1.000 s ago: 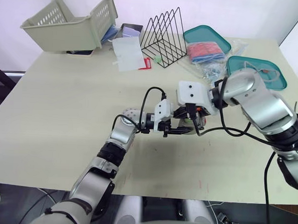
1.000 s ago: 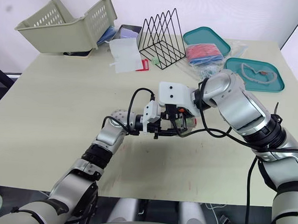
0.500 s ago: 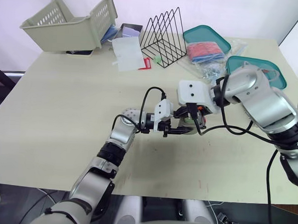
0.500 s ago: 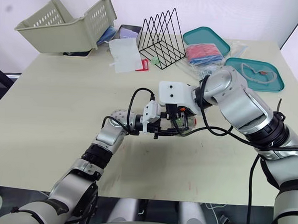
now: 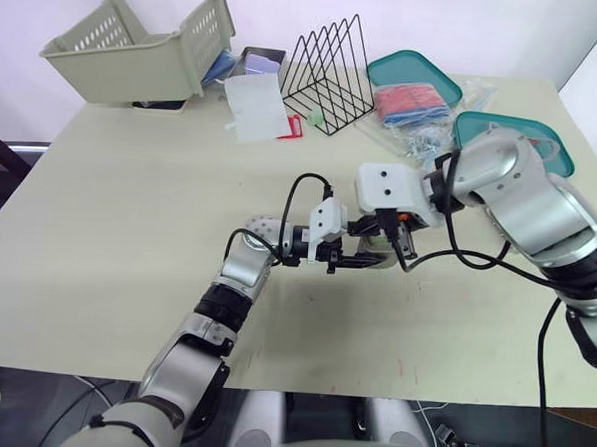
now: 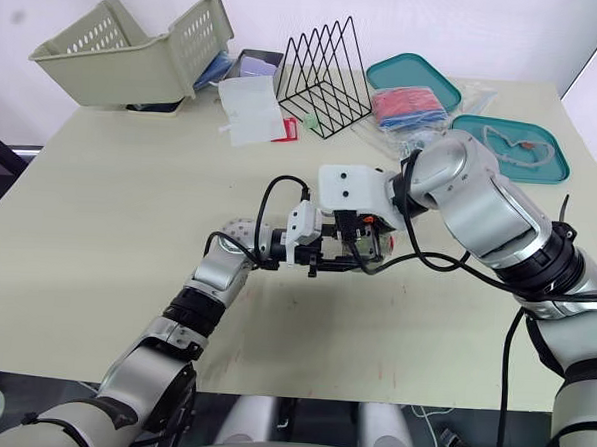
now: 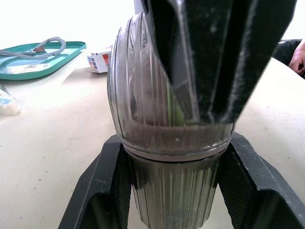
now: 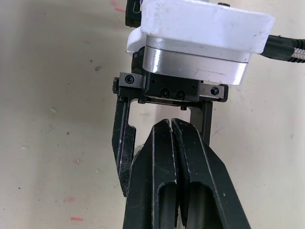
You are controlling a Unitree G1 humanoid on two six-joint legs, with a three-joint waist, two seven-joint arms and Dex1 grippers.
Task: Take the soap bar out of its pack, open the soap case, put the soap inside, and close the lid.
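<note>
In left pincer (image 7: 174,145): ribbed soap case (image 7: 157,105).

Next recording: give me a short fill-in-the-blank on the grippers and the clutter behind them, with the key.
1. The clear soap case is clamped between the fingers of the ___ gripper.
2. The right gripper bears on the case from above with its two fingers pressed ___.
3. Behind the arms, the black wire rack stands to the ___ of the tilted beige basket.

Missing words: left; together; right
</note>
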